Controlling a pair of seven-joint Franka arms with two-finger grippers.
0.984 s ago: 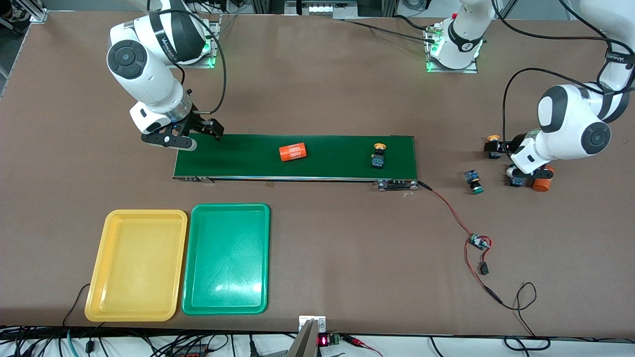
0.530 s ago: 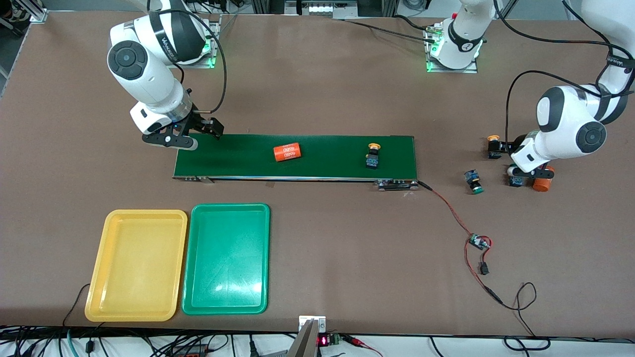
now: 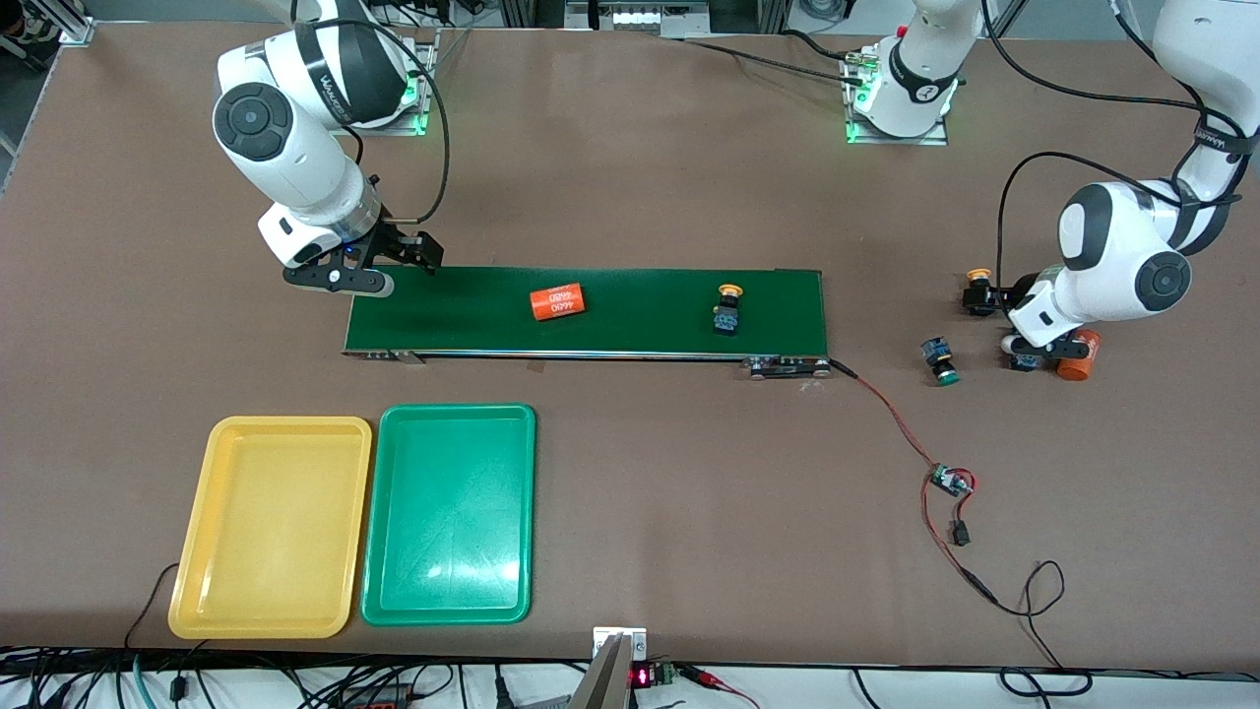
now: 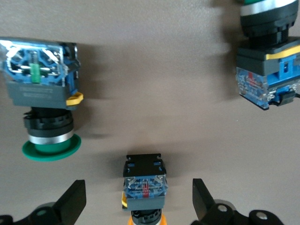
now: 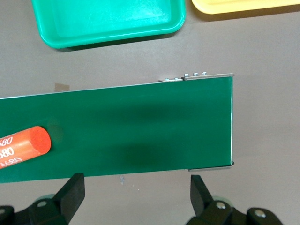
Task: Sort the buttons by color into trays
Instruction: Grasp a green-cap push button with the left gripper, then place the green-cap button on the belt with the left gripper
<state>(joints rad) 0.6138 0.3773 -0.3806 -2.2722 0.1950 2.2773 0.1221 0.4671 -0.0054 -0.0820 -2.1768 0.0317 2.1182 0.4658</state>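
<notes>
Left gripper (image 4: 137, 206) spread around a yellow button (image 4: 144, 186) on the table, right gripper (image 5: 136, 197) spread over the conveyor belt (image 5: 140, 131) end, orange cylinder (image 3: 557, 302) riding the belt.

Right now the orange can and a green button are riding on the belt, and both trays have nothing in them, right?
Nearly. The button on the belt has a yellow cap, not green; the front view shows it. The orange can does lie on the belt, and the yellow tray and green tray hold nothing.
</notes>
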